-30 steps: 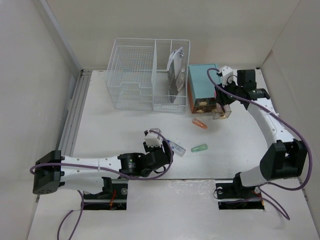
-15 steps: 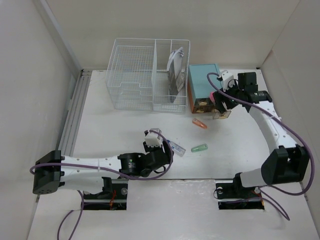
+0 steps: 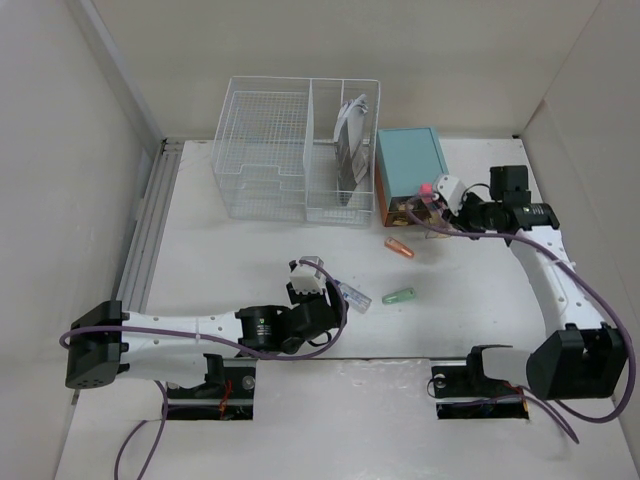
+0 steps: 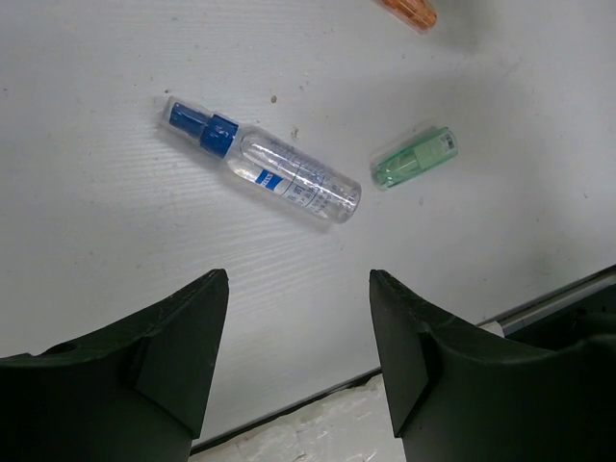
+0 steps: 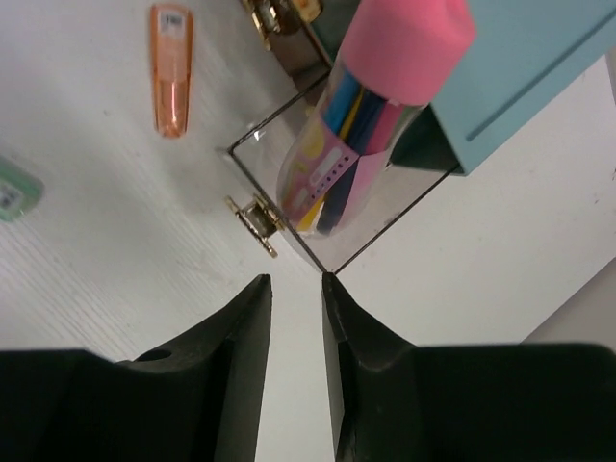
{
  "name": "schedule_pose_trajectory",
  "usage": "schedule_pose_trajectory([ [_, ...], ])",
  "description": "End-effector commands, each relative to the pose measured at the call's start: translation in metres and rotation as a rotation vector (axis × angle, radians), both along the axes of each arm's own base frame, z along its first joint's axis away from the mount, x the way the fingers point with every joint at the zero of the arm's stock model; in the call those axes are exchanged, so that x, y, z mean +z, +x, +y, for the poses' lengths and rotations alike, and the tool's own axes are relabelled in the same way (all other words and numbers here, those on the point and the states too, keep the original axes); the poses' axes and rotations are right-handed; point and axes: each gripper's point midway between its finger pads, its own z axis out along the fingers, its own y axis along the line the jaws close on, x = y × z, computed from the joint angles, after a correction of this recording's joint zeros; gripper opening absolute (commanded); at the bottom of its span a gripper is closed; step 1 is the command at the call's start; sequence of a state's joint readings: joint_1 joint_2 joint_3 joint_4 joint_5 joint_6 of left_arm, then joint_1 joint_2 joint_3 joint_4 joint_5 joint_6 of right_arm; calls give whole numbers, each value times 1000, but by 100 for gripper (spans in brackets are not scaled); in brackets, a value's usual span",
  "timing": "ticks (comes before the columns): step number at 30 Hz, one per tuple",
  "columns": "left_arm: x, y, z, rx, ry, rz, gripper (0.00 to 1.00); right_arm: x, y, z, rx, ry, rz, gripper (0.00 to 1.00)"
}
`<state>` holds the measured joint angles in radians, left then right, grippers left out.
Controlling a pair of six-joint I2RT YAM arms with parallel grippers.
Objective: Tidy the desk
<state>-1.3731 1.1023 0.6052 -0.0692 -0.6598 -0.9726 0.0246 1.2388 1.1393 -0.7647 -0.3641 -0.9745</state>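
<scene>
The white desk [image 3: 220, 270] holds a clear spray bottle with a blue cap [image 4: 260, 170], a green capped tube [image 4: 414, 158] and an orange one [image 5: 170, 69]. My left gripper [image 4: 298, 279] is open and empty, hovering just short of the bottle; it also shows in the top view [image 3: 310, 277]. A pink-capped clear tube of coloured sticks [image 5: 375, 106] leans in the open clear drawer [image 5: 375, 226] of the teal-topped box [image 3: 410, 163]. My right gripper [image 5: 295, 279] is just outside the drawer's corner, jaws slightly apart and empty.
A white wire basket [image 3: 262, 165] with dark and white items in its right compartment stands at the back. Pale walls close in the desk on the left, back and right. The green tube [image 3: 399, 296] and orange tube [image 3: 399, 247] lie mid-desk.
My right gripper has narrowed its jaws near the pink-capped tube, leaving it in the drawer, and drawn back to the right. The left arm has not moved.
</scene>
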Motion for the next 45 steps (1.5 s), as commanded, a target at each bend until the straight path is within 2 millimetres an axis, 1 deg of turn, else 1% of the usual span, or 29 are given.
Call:
schedule_pose_trajectory([
  [1,18,3,-9,4,-50,-27,58,5,0,0,187,-89,-81,33],
  [3,18,3,-9,4,-50,-27,58,-3,1,4,214,-79,-48,38],
  [5,16,3,-8,4,-50,-27,58,-4,6,6,222,-68,-40,42],
  [7,16,3,-8,4,-50,-27,58,-12,11,10,236,-46,-10,45],
  [9,16,2,-10,1,-58,-17,58,-15,18,11,241,-36,3,46],
  [10,18,2,-9,1,-67,-19,58,-19,19,13,247,-27,15,46],
  [11,17,1,-8,1,-58,-17,58,-18,22,13,247,-27,15,46],
  [13,15,1,-6,1,-57,-17,58,-27,24,13,247,-24,40,46],
  [15,15,0,-4,5,-65,-13,58,-23,30,13,240,-23,13,46],
  [16,15,0,-4,5,-65,-13,58,-26,30,13,240,-22,22,46],
  [18,15,0,-4,5,-65,-13,58,-30,31,12,235,-28,34,40],
  [19,15,0,-4,5,-65,-13,58,-30,31,12,235,-28,34,33],
  [20,15,0,-4,5,-65,-13,58,-31,29,12,235,-27,43,24],
  [21,15,0,-4,5,-65,-13,58,-32,27,12,236,-26,54,3],
  [22,15,0,-4,5,-65,-13,58,-36,25,12,236,-25,63,0],
  [24,13,1,-5,0,-59,-18,58,-30,19,12,236,-26,51,0],
  [26,12,1,-7,-5,-51,-23,58,-32,10,11,244,-29,71,0],
  [27,17,2,-9,-5,-63,-26,58,-28,7,11,253,-36,62,0],
  [28,18,2,-11,-5,-63,-26,58,-30,2,11,253,-34,74,0],
  [29,14,2,-11,-11,-42,-29,58,-31,-1,11,253,-34,75,0],
  [30,21,3,-15,-11,-62,-33,58,-27,-1,11,253,-36,63,0],
  [31,23,4,-18,-16,-56,-38,58,-27,-1,11,253,-36,62,0],
  [33,20,4,-18,-16,-47,-37,58,-27,-1,11,253,-36,62,0],
  [35,24,4,-20,-16,-57,-39,58,-27,-1,11,253,-36,62,0],
  [38,24,3,-21,-23,-59,-33,58,-31,-10,13,258,-23,99,0],
  [42,28,3,-22,-23,-76,-37,58,-31,-24,11,268,-42,90,0],
  [43,26,3,-22,-23,-68,-35,58,-36,-27,11,269,-40,104,0],
  [44,25,3,-22,-28,-58,-41,58,-34,-30,11,269,-40,104,0],
  [45,27,4,-25,-28,-66,-42,58,-36,-34,11,277,-43,116,0],
])
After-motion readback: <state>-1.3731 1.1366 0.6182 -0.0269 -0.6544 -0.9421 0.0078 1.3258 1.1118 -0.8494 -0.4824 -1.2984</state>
